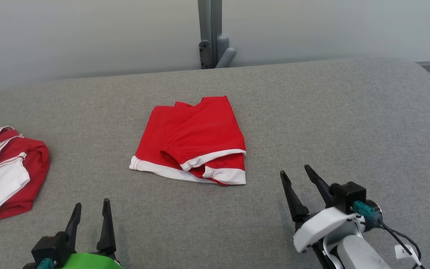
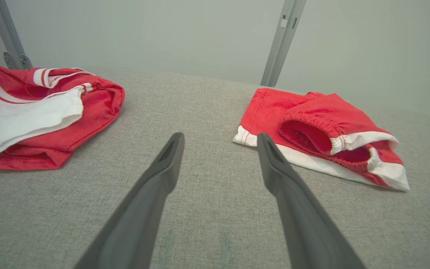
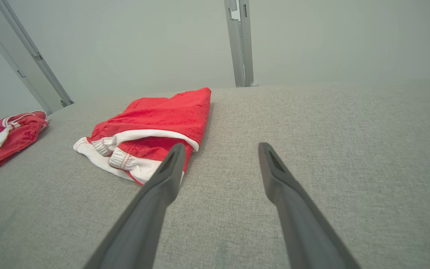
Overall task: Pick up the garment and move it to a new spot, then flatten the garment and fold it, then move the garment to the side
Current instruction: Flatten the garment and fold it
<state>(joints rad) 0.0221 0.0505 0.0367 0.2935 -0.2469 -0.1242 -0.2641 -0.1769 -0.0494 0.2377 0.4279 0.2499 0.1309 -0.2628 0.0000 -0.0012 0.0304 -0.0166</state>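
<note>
Mid table (image 1: 312, 112), folded red garment (image 1: 196, 138), L pincer (image 1: 92, 202) & R pincer (image 1: 294, 169) spread, wrist tag (image 1: 403, 251) illegible.

Left gripper (image 1: 92, 202) and right gripper (image 1: 294, 169) both hold their fingers (image 1: 106, 224) spread

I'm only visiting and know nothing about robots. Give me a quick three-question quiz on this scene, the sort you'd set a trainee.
1. True or false: the right gripper is gripping the folded red cloth garment with white hems.
2. The crumpled red-and-white cloth garment lies on the grey fabric tabletop: A) at the robot's left; B) at the robot's right; C) on top of the folded garment.
3. Fill in: the left gripper and the right one both stand ___, holding nothing.

Key: 1 false, it hovers apart from the garment; 2 A; 3 open.
</note>
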